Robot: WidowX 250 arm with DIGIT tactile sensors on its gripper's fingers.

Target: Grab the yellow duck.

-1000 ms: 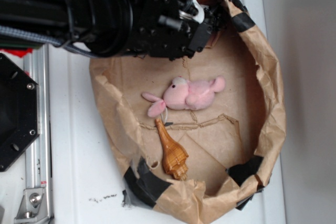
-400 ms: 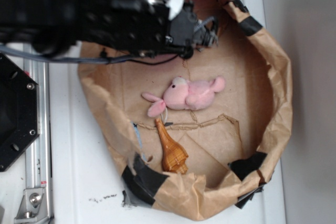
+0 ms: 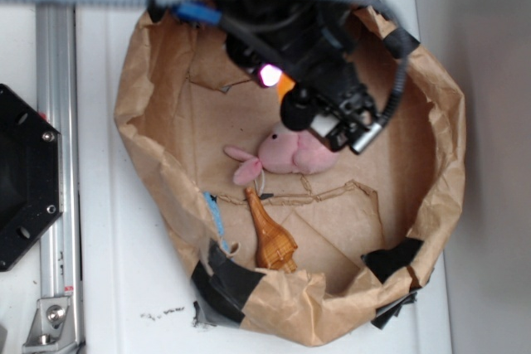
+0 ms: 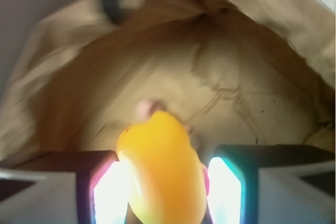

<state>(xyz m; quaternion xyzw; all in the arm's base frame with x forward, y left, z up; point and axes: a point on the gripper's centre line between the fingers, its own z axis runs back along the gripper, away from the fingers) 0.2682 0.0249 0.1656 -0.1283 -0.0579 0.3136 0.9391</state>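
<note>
Clamped between the fingers (image 4: 107, 195) of the gripper (image 4: 164, 192): the yellow duck (image 4: 161, 170), filling the gap from one bright pad to the other in the wrist view, long axis running up out of the grip and away from the camera. Seen from outside only as an orange-yellow sliver (image 3: 285, 84) under the black gripper (image 3: 286, 89), above the floor of the paper bag (image 3: 149, 97), not resting on it. Directly beside and partly hidden beneath: the pink plush (image 3: 286, 153); further toward the bag's near rim, well apart, the amber bottle toy (image 3: 272, 243). Grasp judged made; only a straight lift clear of the bag walls left.
</note>
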